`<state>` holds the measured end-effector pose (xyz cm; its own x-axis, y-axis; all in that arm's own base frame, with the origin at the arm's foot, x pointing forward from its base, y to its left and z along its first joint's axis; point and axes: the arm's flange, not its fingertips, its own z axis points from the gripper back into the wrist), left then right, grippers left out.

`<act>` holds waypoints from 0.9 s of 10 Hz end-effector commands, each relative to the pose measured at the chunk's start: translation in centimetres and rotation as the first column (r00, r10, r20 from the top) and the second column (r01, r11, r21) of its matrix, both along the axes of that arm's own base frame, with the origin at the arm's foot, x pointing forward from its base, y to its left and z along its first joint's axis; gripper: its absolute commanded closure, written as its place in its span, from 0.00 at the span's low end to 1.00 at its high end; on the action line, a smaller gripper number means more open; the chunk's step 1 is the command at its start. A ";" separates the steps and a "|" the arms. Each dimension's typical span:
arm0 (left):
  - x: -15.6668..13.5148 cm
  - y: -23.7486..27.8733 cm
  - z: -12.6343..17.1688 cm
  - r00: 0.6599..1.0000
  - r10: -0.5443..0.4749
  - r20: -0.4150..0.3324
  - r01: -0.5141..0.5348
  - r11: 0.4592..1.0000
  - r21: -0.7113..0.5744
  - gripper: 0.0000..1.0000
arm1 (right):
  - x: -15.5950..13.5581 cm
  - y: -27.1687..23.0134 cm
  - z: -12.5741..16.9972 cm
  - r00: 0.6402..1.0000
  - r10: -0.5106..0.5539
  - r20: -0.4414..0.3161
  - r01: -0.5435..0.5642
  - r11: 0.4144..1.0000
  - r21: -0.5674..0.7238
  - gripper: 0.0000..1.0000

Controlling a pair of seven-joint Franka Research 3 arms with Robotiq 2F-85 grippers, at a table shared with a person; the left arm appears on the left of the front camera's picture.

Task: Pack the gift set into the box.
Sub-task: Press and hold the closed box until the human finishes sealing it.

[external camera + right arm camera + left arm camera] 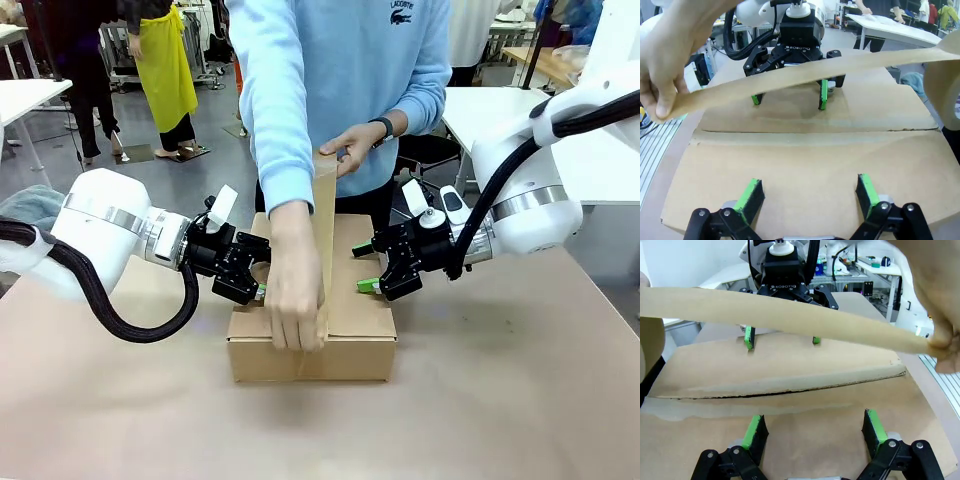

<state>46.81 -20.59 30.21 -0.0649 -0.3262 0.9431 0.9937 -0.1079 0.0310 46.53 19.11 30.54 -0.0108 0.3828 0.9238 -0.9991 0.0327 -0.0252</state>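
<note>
With both flaps down, my left gripper (258,290) and right gripper (368,285), fingers spread wide, pin the box (355,345) while a person's hand (295,300) stretches tape (324,230) over the seam.

Box (355,330) matt brown cardboard; tape (324,225) smooth paper.

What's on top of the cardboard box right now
Both grippers, left and right, press open fingers on the box's closed flaps, and a person stretches brown tape above the seam. The closed flaps hide whatever is inside.
</note>
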 end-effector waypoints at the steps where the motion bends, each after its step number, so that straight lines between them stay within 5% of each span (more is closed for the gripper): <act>1: -0.2 0.1 -0.3 1.000 -0.004 0.012 0.004 1.000 -0.004 0.00 | -0.3 -0.1 -0.2 1.000 0.002 0.009 -0.002 1.000 -0.006 0.00; 9: -0.2 0.1 -0.3 1.000 -0.004 0.012 0.004 1.000 -0.004 0.00 | -0.3 -0.1 -0.2 1.000 0.002 0.009 -0.002 1.000 -0.006 0.00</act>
<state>46.81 -20.59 30.21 -0.0649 -0.3262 0.9431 0.9937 -0.1079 0.0311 46.53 19.11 30.54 -0.0108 0.3828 0.9238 -0.9991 0.0327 -0.0252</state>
